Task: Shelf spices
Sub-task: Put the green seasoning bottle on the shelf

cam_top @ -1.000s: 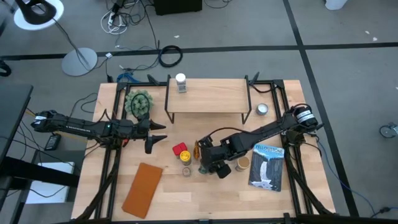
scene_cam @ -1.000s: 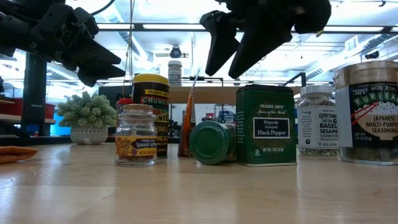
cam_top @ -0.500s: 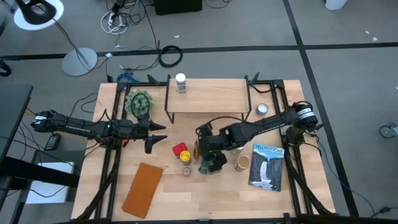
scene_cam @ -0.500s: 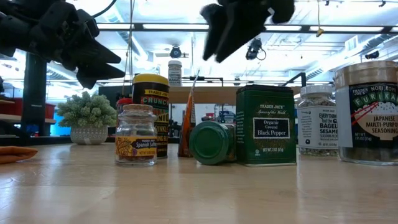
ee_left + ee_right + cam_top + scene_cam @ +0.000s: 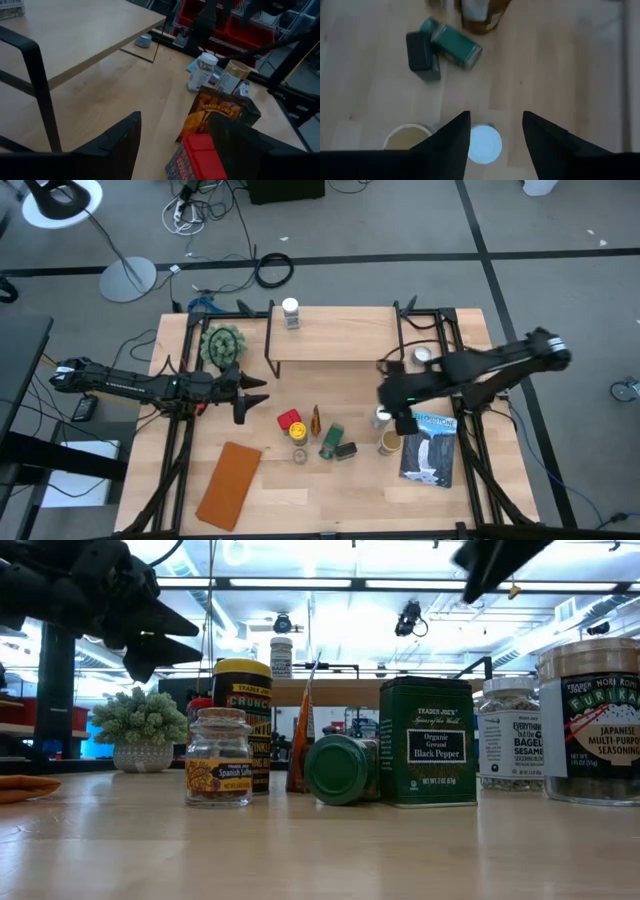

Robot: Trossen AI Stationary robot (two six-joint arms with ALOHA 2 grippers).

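The spices stand in a cluster in the middle of the table: red box point(image 5: 289, 419), amber packet point(image 5: 315, 420), green jar point(image 5: 330, 440) lying on its side, dark tin point(image 5: 346, 450), white-lidded jar point(image 5: 381, 416) and tan-lidded jar point(image 5: 389, 442). Another white-lidded jar point(image 5: 290, 313) stands on the shelf point(image 5: 335, 335). My right gripper point(image 5: 495, 140) hangs open high above the white-lidded jar point(image 5: 485, 145), holding nothing. My left gripper point(image 5: 175, 145) waits open and level, left of the red box point(image 5: 197, 157), clear of it.
A blue-and-white book point(image 5: 430, 445) lies right of the jars. A brown pad point(image 5: 230, 485) lies near the front left. A potted plant point(image 5: 222, 345) stands left of the shelf, and a small round tin point(image 5: 422, 355) sits by the shelf's right leg.
My right gripper has left the spot over the green jar and dark tin, rising and swinging toward the table's right edge, and now hangs over the white-lidded jar. The spices have stayed where they were.
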